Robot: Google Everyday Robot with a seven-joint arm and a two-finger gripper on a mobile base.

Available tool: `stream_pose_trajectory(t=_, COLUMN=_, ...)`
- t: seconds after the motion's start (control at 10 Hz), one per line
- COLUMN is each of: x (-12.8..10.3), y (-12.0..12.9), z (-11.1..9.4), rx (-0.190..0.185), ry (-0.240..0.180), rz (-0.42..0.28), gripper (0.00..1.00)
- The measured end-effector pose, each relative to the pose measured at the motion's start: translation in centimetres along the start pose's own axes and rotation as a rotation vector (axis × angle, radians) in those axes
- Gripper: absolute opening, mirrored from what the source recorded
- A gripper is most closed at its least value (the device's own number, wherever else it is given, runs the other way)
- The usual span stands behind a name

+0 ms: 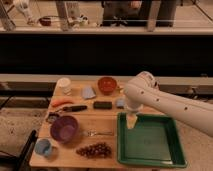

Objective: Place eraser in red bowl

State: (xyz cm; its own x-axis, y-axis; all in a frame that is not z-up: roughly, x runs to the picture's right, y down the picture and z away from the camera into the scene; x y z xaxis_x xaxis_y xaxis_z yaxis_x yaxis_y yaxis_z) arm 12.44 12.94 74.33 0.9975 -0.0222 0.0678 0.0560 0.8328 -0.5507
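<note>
The eraser is a small flat black block lying on the wooden table, just in front of the red bowl. The red bowl stands at the back middle of the table and looks empty. My gripper hangs from the white arm and points down over the left edge of the green tray. It is to the right of the eraser and a little nearer the front. It holds nothing that I can see.
A purple bowl stands at the front left. Also on the table are a white cup, a carrot, a black-handled knife, a fork, grapes, a blue cup and a blue sponge.
</note>
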Motion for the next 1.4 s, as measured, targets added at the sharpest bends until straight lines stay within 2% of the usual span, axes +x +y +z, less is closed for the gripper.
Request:
stream_pose_trajectory(t=0.1, x=-0.2, y=-0.4, z=0.0, rx=0.005, ry=0.000, rz=-0.005, gripper=0.80)
stream_pose_trajectory(t=0.5, x=-3.3, y=-2.2, z=0.4, rx=0.018, ry=-0.034, rz=-0.035, gripper=0.80)
stream_pose_trajectory(t=0.9, x=-5.6, y=-4.0, z=0.7, rx=0.076, ry=-0.047, rz=-0.092, gripper=0.80)
stream_pose_trajectory(t=1.4, x=-7.0, y=-6.2, z=1.2, rx=0.093, ry=-0.124, rz=-0.095, gripper=0.80)
